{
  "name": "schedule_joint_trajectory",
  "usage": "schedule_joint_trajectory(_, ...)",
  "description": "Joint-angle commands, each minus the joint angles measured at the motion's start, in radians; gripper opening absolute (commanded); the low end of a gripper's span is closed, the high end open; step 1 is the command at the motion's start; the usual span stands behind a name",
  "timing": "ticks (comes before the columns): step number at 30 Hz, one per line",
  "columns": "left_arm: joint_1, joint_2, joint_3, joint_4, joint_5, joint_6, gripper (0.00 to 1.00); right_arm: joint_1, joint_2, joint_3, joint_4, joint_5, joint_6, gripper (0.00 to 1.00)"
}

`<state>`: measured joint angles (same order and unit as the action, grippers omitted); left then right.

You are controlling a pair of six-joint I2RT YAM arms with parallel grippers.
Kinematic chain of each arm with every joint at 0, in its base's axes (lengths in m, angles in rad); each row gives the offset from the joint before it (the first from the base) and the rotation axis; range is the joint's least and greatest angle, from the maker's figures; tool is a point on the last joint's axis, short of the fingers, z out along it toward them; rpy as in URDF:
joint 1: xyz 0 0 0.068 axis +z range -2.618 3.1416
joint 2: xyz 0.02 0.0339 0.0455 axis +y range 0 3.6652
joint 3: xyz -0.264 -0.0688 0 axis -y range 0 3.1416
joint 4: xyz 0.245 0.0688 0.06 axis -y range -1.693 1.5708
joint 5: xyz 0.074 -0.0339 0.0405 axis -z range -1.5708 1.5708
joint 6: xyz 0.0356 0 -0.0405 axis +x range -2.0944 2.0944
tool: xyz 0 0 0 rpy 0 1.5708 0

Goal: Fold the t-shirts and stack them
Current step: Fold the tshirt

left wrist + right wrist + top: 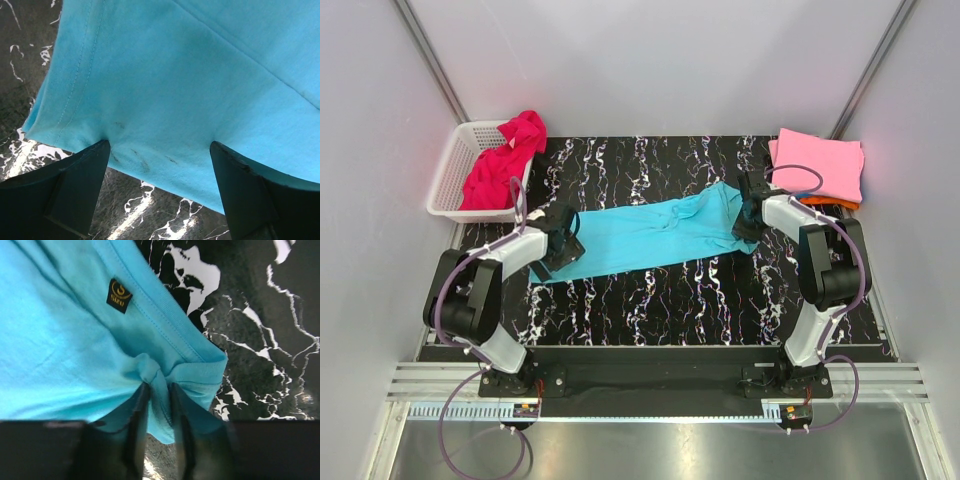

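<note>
The turquoise t-shirt point(650, 232) lies lengthwise between the arms. The right gripper point(159, 395) pinches its collar end; the left gripper point(160, 146), jaws spread, straddles the hem ungrasped.

Turquoise t-shirt point(650, 232), black-gold label point(119, 296). Table point(650, 300) black, white marble-like veining. White lattice basket point(445, 180). Magenta-red t-shirt point(505, 160); pink t-shirt point(820, 165); orange t-shirt point(835, 204).

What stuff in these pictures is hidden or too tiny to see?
1. Top view: anything under the magenta shirt in the basket. The shirt covers it.
2. Top view: most of the orange shirt. The folded pink shirt lies on top, so only an edge shows.
3. Right wrist view: the gold writing on the label of the turquoise shirt. It is too small and blurred to read.
</note>
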<state>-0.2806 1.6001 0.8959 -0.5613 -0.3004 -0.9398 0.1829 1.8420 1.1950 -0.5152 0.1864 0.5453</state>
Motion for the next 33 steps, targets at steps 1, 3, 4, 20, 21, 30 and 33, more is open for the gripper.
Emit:
schedule_joint_trajectory(1,0.001,-0.011,-0.049,-0.092,-0.011,-0.020,0.91,-0.006,-0.026,0.060,-0.055,0.102,-0.015,0.34)
schedule_joint_trajectory(3,0.001,-0.014,-0.054,-0.098,-0.008,-0.024,0.91,-0.008,-0.021,0.074,-0.063,0.096,-0.021,0.35)
schedule_joint_trajectory(4,-0.002,-0.017,-0.057,-0.098,-0.008,-0.024,0.91,-0.008,-0.018,0.080,-0.065,0.093,-0.028,0.36)
schedule_joint_trajectory(20,-0.011,-0.028,-0.080,-0.112,-0.008,-0.028,0.91,-0.017,-0.039,0.071,-0.074,0.013,-0.059,0.32)
schedule_joint_trajectory(21,-0.012,-0.029,-0.080,-0.111,-0.008,-0.028,0.91,-0.017,-0.046,0.071,-0.074,0.007,-0.061,0.36)
schedule_joint_trajectory(30,-0.022,-0.022,-0.075,-0.111,-0.008,-0.028,0.91,-0.017,-0.055,0.051,-0.057,-0.079,-0.076,0.40)
schedule_joint_trajectory(33,-0.023,-0.017,-0.075,-0.111,-0.009,-0.028,0.91,-0.017,-0.075,0.031,-0.043,-0.082,-0.076,0.37)
